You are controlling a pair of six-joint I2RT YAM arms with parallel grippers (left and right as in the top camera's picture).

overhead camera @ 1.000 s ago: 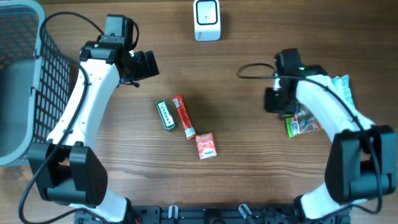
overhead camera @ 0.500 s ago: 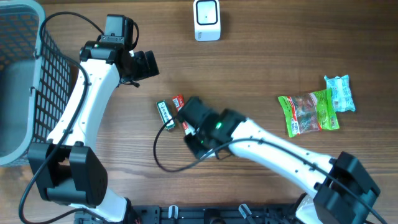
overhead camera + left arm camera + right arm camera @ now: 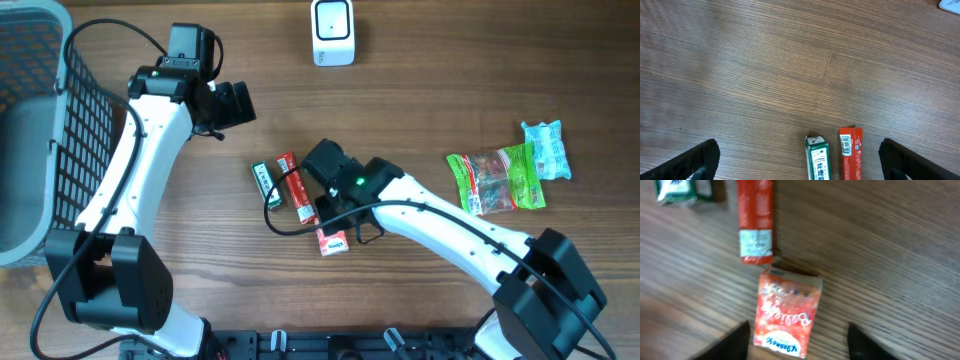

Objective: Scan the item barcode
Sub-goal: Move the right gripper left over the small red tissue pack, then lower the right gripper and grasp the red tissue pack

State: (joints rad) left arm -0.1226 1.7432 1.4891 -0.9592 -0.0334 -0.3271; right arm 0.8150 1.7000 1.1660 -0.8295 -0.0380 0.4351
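A small red packet (image 3: 332,241) lies flat on the wooden table near the middle. My right gripper (image 3: 338,218) hovers just over it. In the right wrist view the red packet (image 3: 787,312) lies between the two dark fingers (image 3: 735,340) with a gap on each side, so the right gripper (image 3: 797,342) is open. A red stick pack (image 3: 295,187) and a green box (image 3: 265,185) lie just left of it. The white scanner (image 3: 333,32) stands at the table's far edge. My left gripper (image 3: 240,103) hangs open above bare wood, with nothing in it.
A grey basket (image 3: 40,130) stands at the left edge. A green snack bag (image 3: 495,180) and a light blue packet (image 3: 547,150) lie at the right. The left wrist view shows the green box (image 3: 817,162) and the red stick pack (image 3: 851,155) below that gripper.
My right arm has swung from the snack bag at the right across to the middle and settled over the red packet, its jaws spreading wider. The left arm has not moved.
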